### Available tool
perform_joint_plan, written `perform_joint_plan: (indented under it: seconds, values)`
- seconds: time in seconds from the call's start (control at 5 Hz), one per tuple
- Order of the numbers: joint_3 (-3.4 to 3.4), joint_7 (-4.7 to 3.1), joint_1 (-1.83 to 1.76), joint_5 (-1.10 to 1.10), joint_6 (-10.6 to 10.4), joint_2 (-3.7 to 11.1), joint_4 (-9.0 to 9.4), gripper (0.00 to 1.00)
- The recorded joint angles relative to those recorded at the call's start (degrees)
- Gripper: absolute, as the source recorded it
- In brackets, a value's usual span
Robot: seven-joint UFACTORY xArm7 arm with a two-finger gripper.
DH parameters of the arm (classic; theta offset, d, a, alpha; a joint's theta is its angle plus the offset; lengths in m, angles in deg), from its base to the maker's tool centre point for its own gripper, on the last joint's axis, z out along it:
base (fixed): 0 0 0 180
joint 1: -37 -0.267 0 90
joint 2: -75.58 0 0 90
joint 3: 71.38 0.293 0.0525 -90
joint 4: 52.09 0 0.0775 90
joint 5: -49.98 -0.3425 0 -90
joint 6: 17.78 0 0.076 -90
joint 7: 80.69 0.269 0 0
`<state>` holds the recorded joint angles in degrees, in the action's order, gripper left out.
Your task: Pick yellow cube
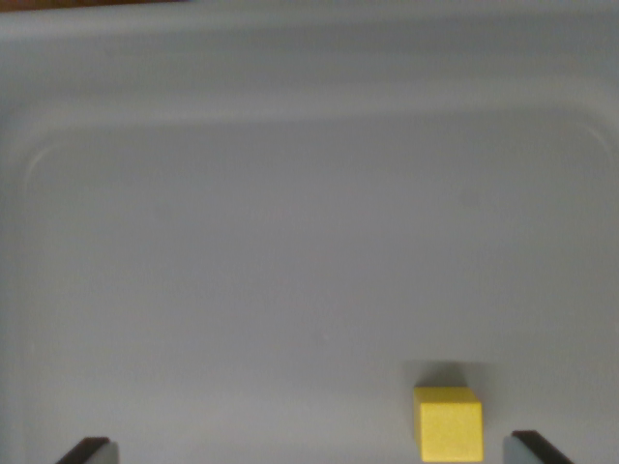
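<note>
A small yellow cube (pixel 449 423) rests on the floor of a pale grey tray (pixel 290 116), low in the wrist view and to its right. My gripper (pixel 309 450) is open, with only the dark tips of its fingers showing at the bottom edge: one fingertip (pixel 87 450) at the wrist view's left, the other fingertip (pixel 534 448) at its right. The cube lies between the two tips, close to the right one and apart from it. Nothing is held.
The tray's raised rim runs along the top and curves down at both upper corners. Its floor stretches wide and bare above and to the left of the cube.
</note>
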<state>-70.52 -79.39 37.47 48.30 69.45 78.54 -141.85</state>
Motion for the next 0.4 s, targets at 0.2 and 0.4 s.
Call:
perform_joint_plan:
  seconds: [0.2, 0.4]
  values:
    - [-0.16, -0.42, 0.13, -0.08, -1.05, 0.17, 0.99, 0.0]
    - [-0.16, -0.42, 0.13, -0.08, -1.05, 0.17, 0.99, 0.0]
